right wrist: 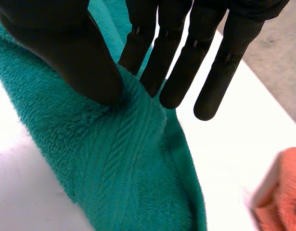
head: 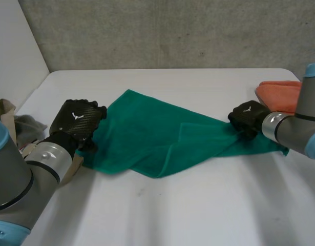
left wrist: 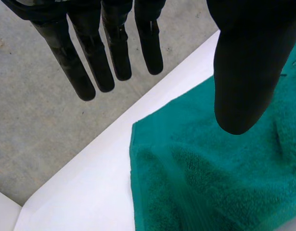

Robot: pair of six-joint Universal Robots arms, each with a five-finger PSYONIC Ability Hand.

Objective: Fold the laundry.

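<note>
- The left arm (head: 21, 177) is seen closest in the head view, and it ends in the left robot hand (head: 78, 120), which is set at the left edge of the green towel (head: 147, 138).
- In its own wrist view this robot hand is shown wide: the fingers are straight and held apart from the thumb, and nothing is pinched between them. A corner of the towel is seen below the gap, with the thumb over the cloth and the fingers out past its edge.
- The towel is laid crumpled on the white counter (head: 198, 210). Its long axis runs across the counter from one robot hand to the other, and a loose fold sags toward the near edge.
- The right end of the towel is held by the right robot hand (head: 247, 118). In the right wrist view a ridge of cloth is pinched between the thumb and straight fingers.
- An orange cloth (head: 280, 92) is seen just beyond the right robot hand, clear of the towel, with a strip of bare white counter between them.
- The coming move is judged to turn on the left side. That corner is nearer the left robot hand and lies toward its thumb, so a small shift over the cloth and a closing of the fingers would be needed before the towel could be drawn flat along its length.
</note>
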